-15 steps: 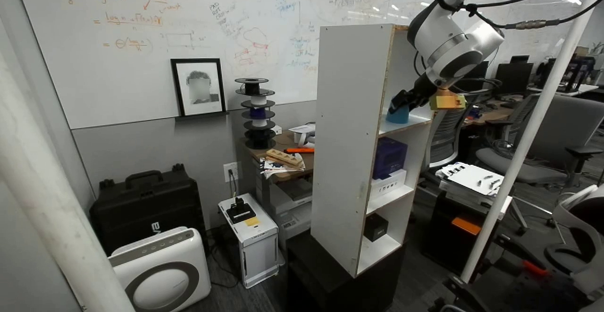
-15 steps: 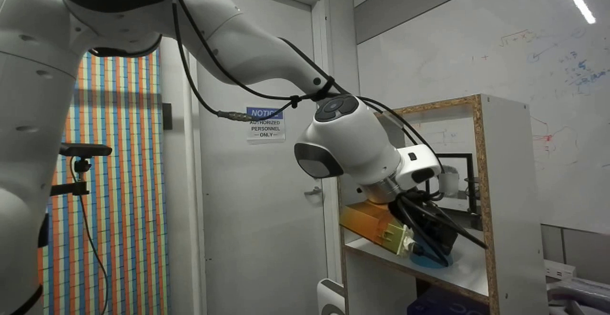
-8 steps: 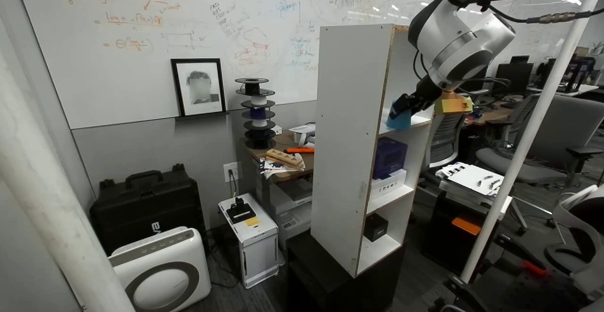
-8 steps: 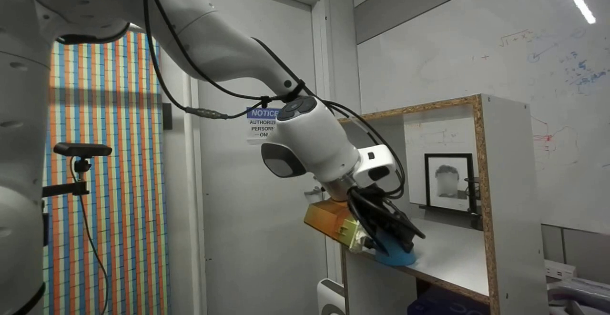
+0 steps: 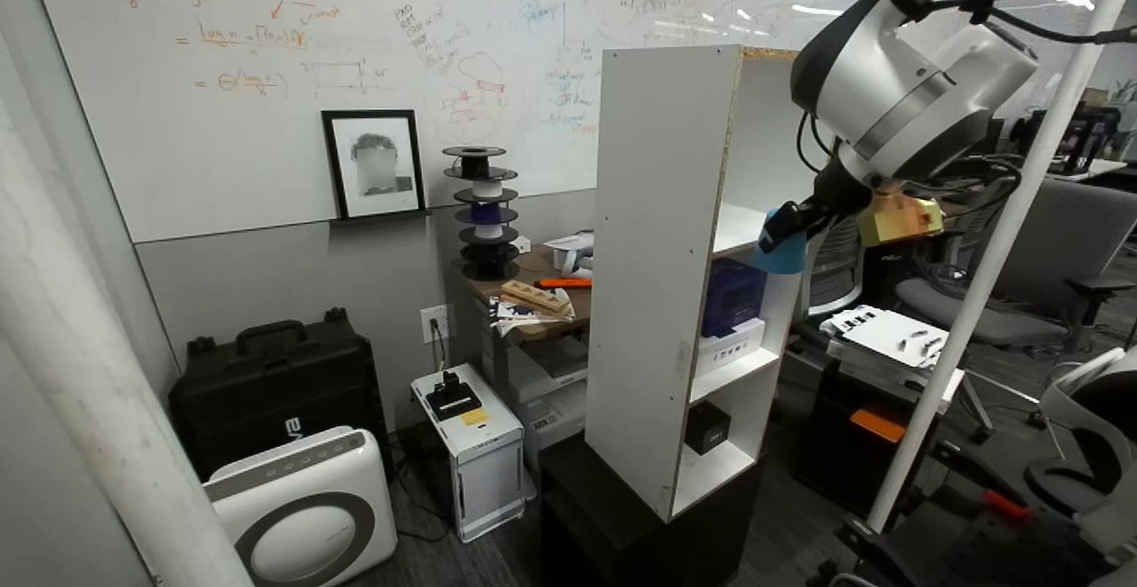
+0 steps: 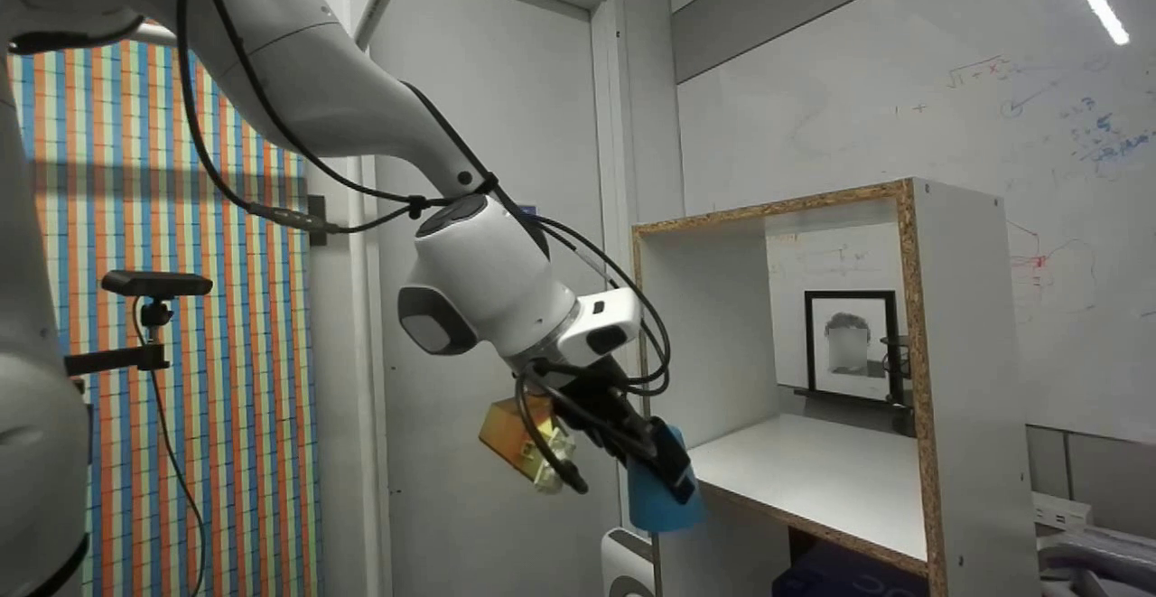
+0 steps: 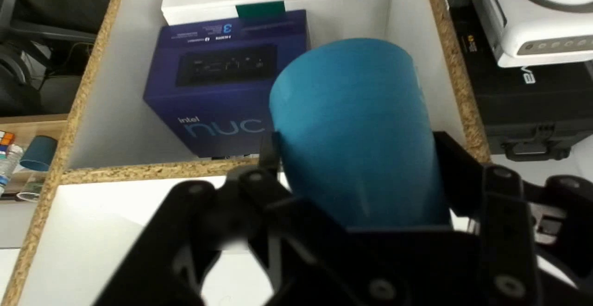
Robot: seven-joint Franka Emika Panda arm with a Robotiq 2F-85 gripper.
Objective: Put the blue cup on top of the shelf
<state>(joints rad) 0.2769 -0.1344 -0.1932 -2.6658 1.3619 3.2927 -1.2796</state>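
The light-blue cup is held between the fingers of my gripper in the wrist view. A finger touches the cup on each side. In both exterior views the cup hangs from my gripper, slightly tilted, in front of the open side of the white shelf. It hangs about level with the board below the top compartment. The shelf's chipboard front edges lie behind the cup in the wrist view. The far finger is hidden in the exterior views.
A purple box on a white box stands in the middle compartment. A black box is in the bottom one. A white pole and office chairs are near the arm. A dark blue-grey cup sits on a wooden surface.
My gripper has drawn back out of the top compartment with the cup in it. The cup has moved from over the compartment floor to in front of the shelf and a little lower.
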